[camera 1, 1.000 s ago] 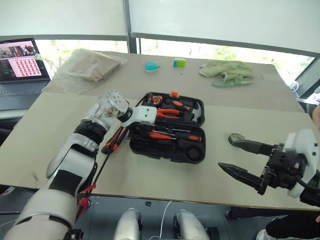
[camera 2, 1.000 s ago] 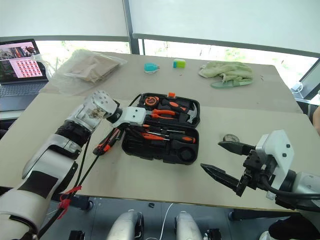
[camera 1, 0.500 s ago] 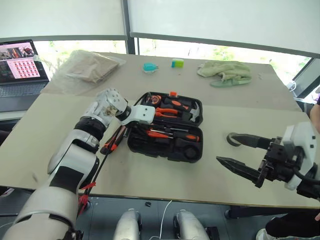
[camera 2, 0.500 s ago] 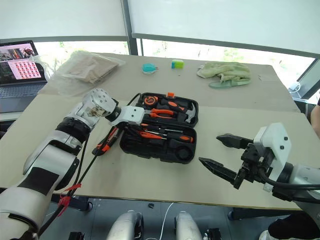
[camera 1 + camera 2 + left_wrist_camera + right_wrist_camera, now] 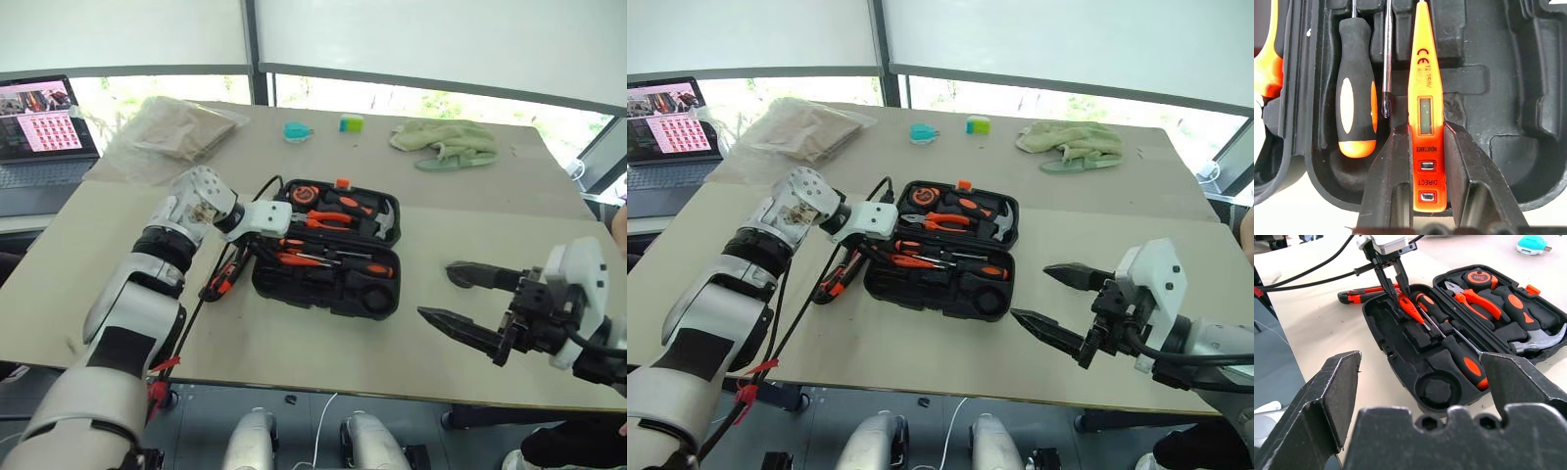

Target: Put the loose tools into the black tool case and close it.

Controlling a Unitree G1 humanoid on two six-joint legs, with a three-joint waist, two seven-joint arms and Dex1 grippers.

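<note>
The black tool case (image 5: pixel 294 284) lies open on the table. My left gripper (image 5: pixel 1426 129) is shut on a slim orange tester screwdriver (image 5: pixel 1423 88) and holds it slanting down into the case's left end, beside a black-and-orange screwdriver (image 5: pixel 1355 98) lying in a recess. Other loose tools (image 5: pixel 221 278), orange and black, lie on the table just left of the case. The small dark tape roll (image 5: pixel 458 277) sits right of the case, partly hidden behind a finger of my right gripper (image 5: pixel 435 290). That gripper hangs open with nothing in it.
Pliers (image 5: pixel 1474 298), a tape measure (image 5: pixel 1480 279) and a hammer (image 5: pixel 1540 338) fill the case's far half. A laptop (image 5: pixel 39 127), a plastic bag (image 5: pixel 176 132), a green cloth (image 5: pixel 446 142) and two small items (image 5: pixel 296 130) lie further back. A black cable (image 5: pixel 196 313) hangs from my left arm.
The view swayed slightly. My left gripper keeps its hold on the orange tester screwdriver at the case's left end, and my right gripper stays open in place.
</note>
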